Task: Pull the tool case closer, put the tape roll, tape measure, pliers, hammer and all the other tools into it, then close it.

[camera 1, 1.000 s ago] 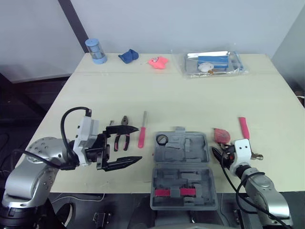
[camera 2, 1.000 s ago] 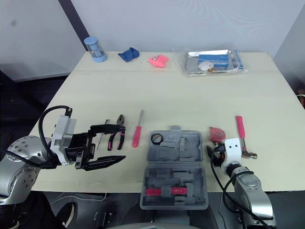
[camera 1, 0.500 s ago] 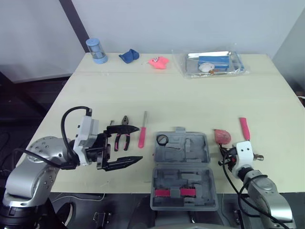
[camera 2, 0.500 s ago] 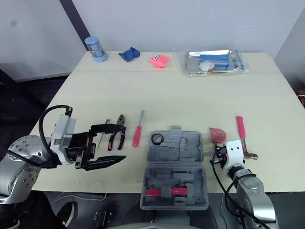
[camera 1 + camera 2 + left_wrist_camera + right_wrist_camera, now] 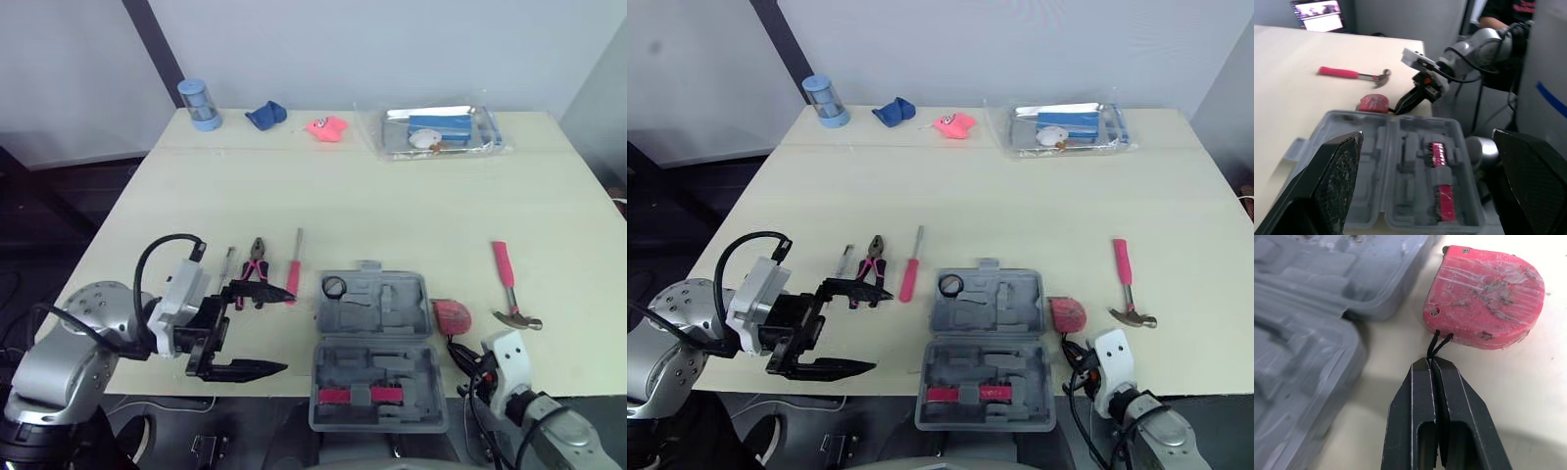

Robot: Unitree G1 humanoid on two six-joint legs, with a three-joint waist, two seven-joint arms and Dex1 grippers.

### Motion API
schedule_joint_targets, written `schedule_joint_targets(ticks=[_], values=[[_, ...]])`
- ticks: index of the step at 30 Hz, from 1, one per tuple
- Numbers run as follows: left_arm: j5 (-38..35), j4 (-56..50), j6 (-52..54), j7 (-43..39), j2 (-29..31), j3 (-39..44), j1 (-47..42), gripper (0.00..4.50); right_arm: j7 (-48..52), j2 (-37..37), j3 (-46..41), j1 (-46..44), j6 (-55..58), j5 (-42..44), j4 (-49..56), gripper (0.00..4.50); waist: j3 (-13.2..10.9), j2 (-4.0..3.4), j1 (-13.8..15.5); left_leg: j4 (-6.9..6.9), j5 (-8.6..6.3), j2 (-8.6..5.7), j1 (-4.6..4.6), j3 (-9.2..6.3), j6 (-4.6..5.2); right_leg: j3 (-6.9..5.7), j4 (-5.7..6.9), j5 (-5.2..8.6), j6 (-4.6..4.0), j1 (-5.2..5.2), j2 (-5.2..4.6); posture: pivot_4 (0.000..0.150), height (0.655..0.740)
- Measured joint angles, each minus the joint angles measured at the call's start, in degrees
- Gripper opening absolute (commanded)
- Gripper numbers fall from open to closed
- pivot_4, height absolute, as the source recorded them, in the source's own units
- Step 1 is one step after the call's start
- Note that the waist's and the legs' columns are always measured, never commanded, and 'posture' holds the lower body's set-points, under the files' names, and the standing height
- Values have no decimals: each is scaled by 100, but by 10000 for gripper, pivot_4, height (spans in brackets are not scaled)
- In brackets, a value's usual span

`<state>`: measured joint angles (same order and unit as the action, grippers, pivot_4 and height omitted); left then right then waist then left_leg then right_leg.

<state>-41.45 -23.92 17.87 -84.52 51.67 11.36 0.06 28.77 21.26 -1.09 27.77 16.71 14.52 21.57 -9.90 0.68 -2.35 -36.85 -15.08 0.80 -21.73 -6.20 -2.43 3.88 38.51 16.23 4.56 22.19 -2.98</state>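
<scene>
The grey tool case (image 5: 372, 343) lies open at the table's front edge, with a small tape roll (image 5: 333, 287) in its far left corner. Just right of it is the pink tape measure (image 5: 1484, 293). My right gripper (image 5: 1431, 363) is shut on its black cord, its fingertips right at the tape measure's near side. The pink-handled hammer (image 5: 509, 289) lies further right. Pliers (image 5: 257, 278), a pink screwdriver (image 5: 293, 272) and a thin metal tool (image 5: 227, 262) lie left of the case. My left gripper (image 5: 279, 330) stands wide open by the case's left side, holding nothing.
Along the far edge stand a blue cylinder (image 5: 196, 103), a blue cloth (image 5: 265, 116), a pink toy (image 5: 326, 127) and a clear bag of items (image 5: 441, 130). In the left wrist view a person (image 5: 1498, 14) stands beyond the table.
My right arm has drawn back toward the front edge, dragging the tape measure with it to beside the case; the hammer is now uncovered. My left gripper has shifted nearer the front edge.
</scene>
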Motion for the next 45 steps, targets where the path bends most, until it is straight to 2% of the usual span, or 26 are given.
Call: schedule_joint_targets(ticks=[12, 20, 28, 29, 31, 34, 35, 37, 42, 45], values=[[146, 343, -215, -163, -10, -299, -377, 45000, 347, 11, -52, 116, -991, 78, -654, 370, 5, 8, 13, 0, 0, 1, 1, -1, 0, -1, 0, 0, 0, -2, 1, 1500, 7400], [198, 481, -324, -190, -19, -324, -441, 45000, 444, 338, -125, 570, -525, 201, -37, 370, 5, 8, 15, -1, 0, 1, 1, -3, 0, -1, 0, 0, 0, -3, 1, 1500, 7400], [201, 488, -364, -190, -20, -341, -438, 45000, 387, 316, 60, 356, -293, 151, 35, 370, 5, 7, -2, -2, 0, 2, 1, -1, 0, -1, 0, 0, 0, -3, 2, 1500, 7400], [201, 488, -367, -190, -20, -342, -437, 45000, 430, 325, 56, 318, -292, 170, 11, 5690, 5, 7, 0, -2, 0, 2, 1, -1, 0, -1, 0, 0, 0, -3, 2, 1500, 7400], [201, 488, -372, -190, -20, -341, -434, 45000, 584, 388, 32, 304, -340, 235, -42, 13541, 4, 7, 1, -2, 0, 2, 0, -1, 0, -1, 0, 0, 0, -3, 1, 1500, 7400], [201, 488, -375, -190, -20, -341, -427, 45000, 864, 596, -67, 367, -487, 334, -125, 29790, 4, 7, 6, -4, 0, 1, -1, -1, 0, -1, -1, 0, 0, -3, 1, 1500, 7400], [201, 488, -376, -190, -20, -341, -426, 45000, 889, 609, -100, 392, -499, 347, -127, 33611, 4, 7, 11, -5, 0, 1, -1, -1, 0, -1, 0, 0, 1, -3, 1, 1500, 7400], [201, 490, -377, -189, -20, -341, -425, 45000, 1063, 780, -281, 653, -636, 413, -108, 44026, 5, 7, 28, -5, 0, 0, -1, -1, 0, -1, -1, 0, 1, -4, 0, 1500, 7400], [203, 496, -392, -188, -24, -341, -424, 45000, 1707, 1334, -911, 1500, -721, 641, -35, 44640, 4, 7, 27, -10, 0, 1, 2, -1, 1, -2, -2, 0, 1, -11, 0, 1500, 7400], [204, 496, -413, -187, -37, -344, -428, 45000, 2011, 1485, -1122, 1650, -865, 662, -150, 44640, 4, 7, -5, -10, 0, 4, 4, 1, 1, -1, -1, 0, 1, -11, 3, 1500, 7400]])
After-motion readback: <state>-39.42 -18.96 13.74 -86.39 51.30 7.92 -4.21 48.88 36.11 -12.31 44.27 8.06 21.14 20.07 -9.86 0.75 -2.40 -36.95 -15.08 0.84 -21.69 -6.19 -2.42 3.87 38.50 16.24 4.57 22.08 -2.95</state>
